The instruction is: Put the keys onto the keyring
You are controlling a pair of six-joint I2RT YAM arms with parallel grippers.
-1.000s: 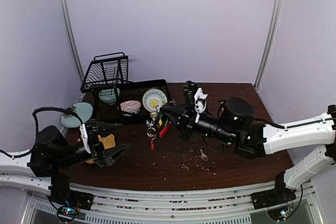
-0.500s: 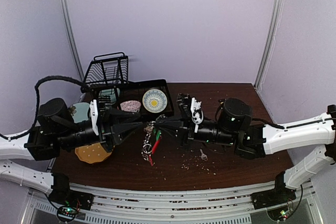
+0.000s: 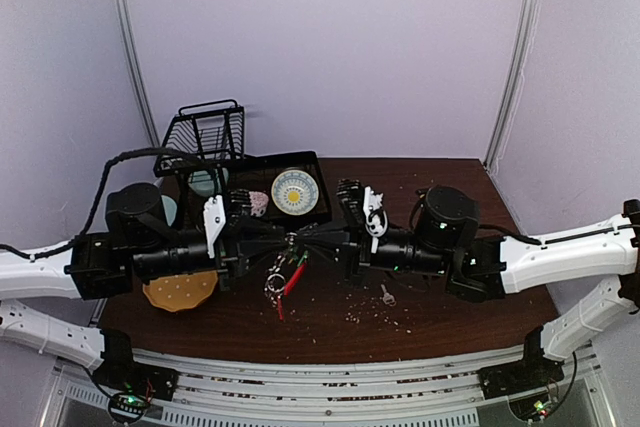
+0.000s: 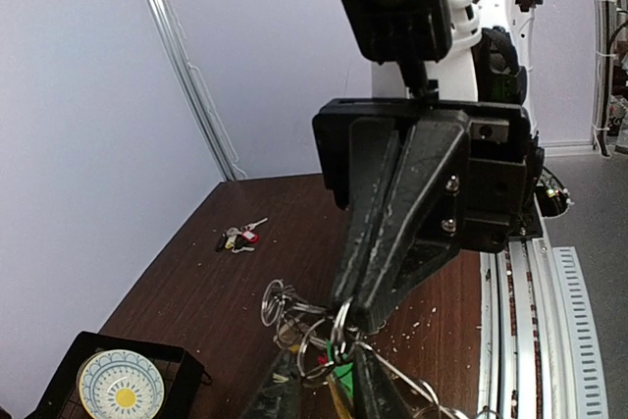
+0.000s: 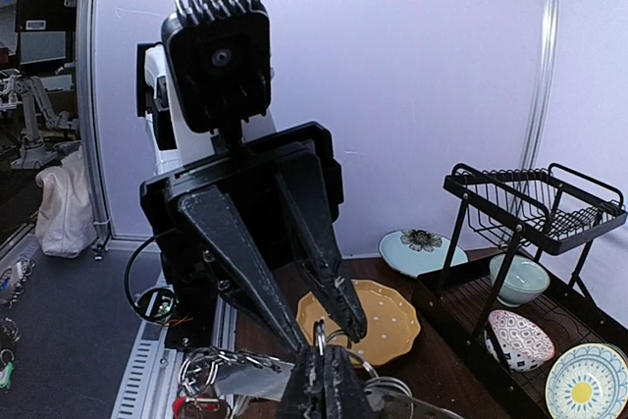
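The right gripper (image 3: 300,237) pinches the keyring (image 3: 276,284) tight. The left gripper (image 3: 280,241) sits nearly closed around it; I cannot tell if it holds.

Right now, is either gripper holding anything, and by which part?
The right gripper pinches the keyring by one of its upper metal rings, the rest hanging below. The left gripper straddles that ring; whether it grips cannot be told.

No text, label, brand, number or sign legible anywhere in these views.
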